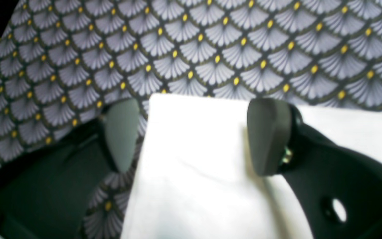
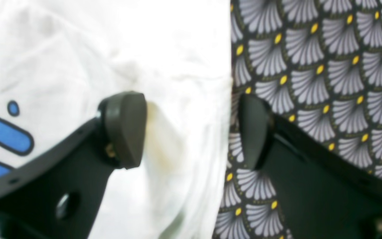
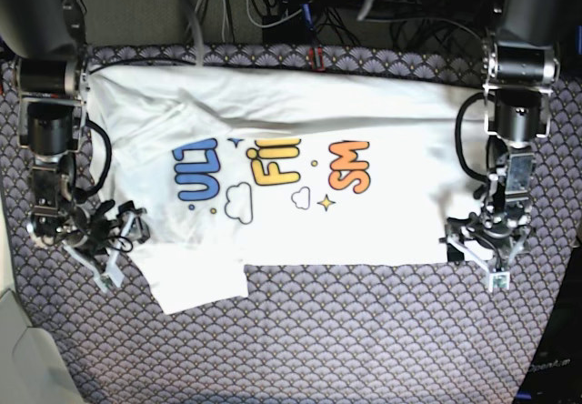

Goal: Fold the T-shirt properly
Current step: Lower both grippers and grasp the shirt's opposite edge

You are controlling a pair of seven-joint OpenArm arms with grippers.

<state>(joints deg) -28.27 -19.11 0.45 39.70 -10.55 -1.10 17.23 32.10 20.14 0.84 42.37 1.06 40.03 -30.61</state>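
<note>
Nearest your lens on the left wrist view, the left gripper (image 1: 194,136) stands with its jaws spread wide, and a white corner of the T-shirt (image 1: 191,159) lies in the gap between them, with one pad over the patterned tablecloth (image 1: 244,43) and the other over cloth. Nothing is pinched yet; the jaws straddle that edge, which reads as lining up for a grab at the hem corner.

On your right wrist view the right gripper (image 2: 191,132) is wide too, one finger over the white cloth beside the blue print, the other over the tablecloth (image 2: 327,83). The shirt's straight side edge (image 2: 224,99) runs up between the pads, so closing here should catch that edge.

From the base view, the T-shirt (image 3: 273,122) lies spread, print up, between the two claws: the left gripper (image 3: 480,249) sits at one lower corner and the right gripper (image 3: 114,240) at the opposite side, near the sleeve flap (image 3: 200,286). You are, I judge, at the start of a fold, both claws set symmetrically so the near edge lifts evenly. Whether the pads touch the table, I cannot tell.
</note>
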